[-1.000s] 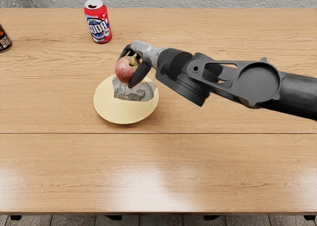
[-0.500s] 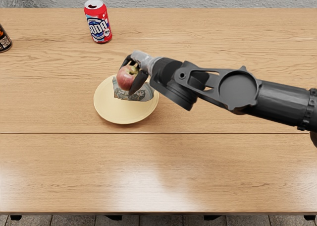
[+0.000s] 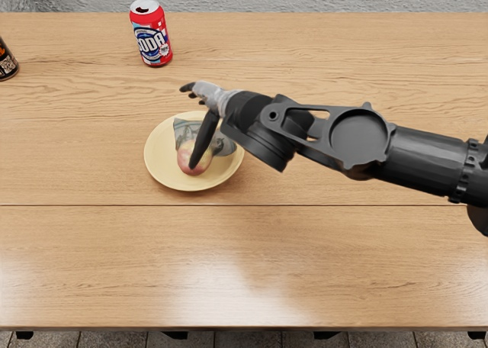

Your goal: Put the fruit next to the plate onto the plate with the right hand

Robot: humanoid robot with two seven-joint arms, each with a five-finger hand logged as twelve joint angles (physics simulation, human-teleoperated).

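Observation:
A red-and-yellow apple (image 3: 185,162) lies on the pale yellow plate (image 3: 162,169) in the middle of the table. My right hand (image 3: 200,115) hovers over the plate with its fingers spread and holding nothing. One dark finger (image 3: 200,143) reaches down in front of the apple and hides part of it. The dark right arm (image 3: 358,142) comes in from the right edge. The left arm is out of view.
A red soda can (image 3: 151,32) stands upright at the back left. A dark bottle (image 3: 7,59) shows partly at the left edge. The table's front edge (image 3: 244,327) runs along the bottom.
The right hand has let go of the apple. Its fingers have spread, and the apple has dropped from the hand onto the plate.

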